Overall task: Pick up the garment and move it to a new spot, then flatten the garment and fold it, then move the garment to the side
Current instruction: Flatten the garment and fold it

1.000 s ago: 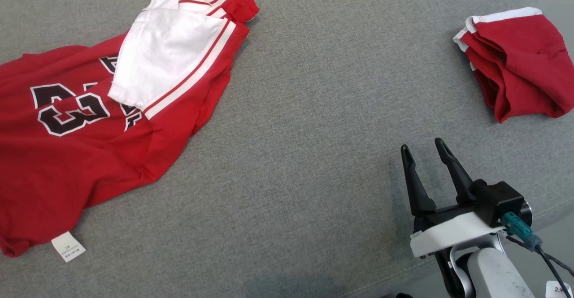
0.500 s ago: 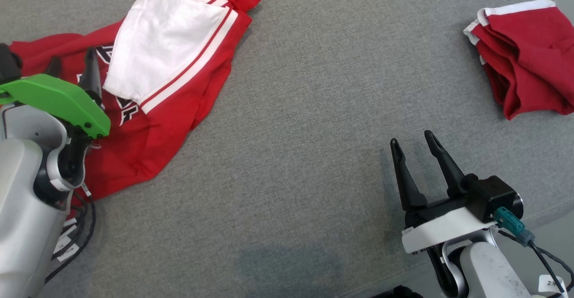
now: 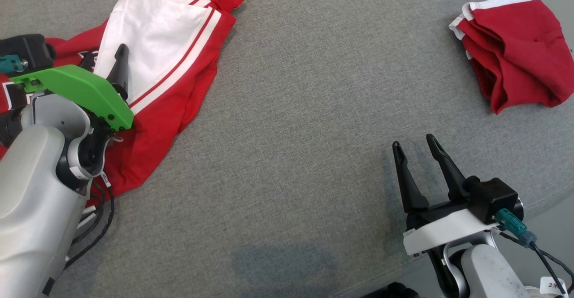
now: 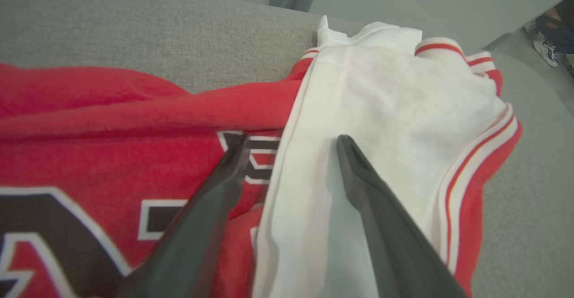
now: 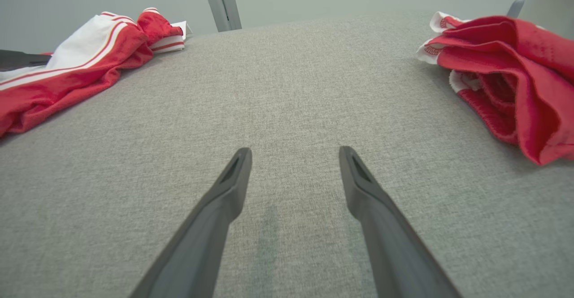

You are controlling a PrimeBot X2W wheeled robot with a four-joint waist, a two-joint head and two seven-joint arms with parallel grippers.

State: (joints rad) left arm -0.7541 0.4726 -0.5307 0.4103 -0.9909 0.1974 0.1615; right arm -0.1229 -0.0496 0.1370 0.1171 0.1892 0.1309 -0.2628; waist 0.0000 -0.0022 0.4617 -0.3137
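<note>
**Stock entry: left claw newly arrived over the jersey**

1. My left claw (image 4: 291, 142): jaws wide, holding nothing. A second ago it was outside the head view. It has since come in over the red jersey (image 3: 175, 101). Its fingers straddle the line where the white panel (image 3: 152, 33) overlaps the red body with the black number print (image 4: 45, 217). I cannot tell whether the tips touch the cloth. I judge this the approach to the first pick-up, with nothing lifted yet.
2. My right claw (image 3: 413, 142): jaws wide, empty, over bare bench (image 3: 291, 110), well apart from both garments.
3. The jersey: rumpled and unfolded at the left end of the grey fabric bench. The head view itself has shifted a little, so I count no move of the cloth.
4. A second red garment (image 3: 515, 47), white-trimmed and bunched, lies at the far right end.
5. Containers: none that I can make out. Both garments lie directly on the bench.
</note>
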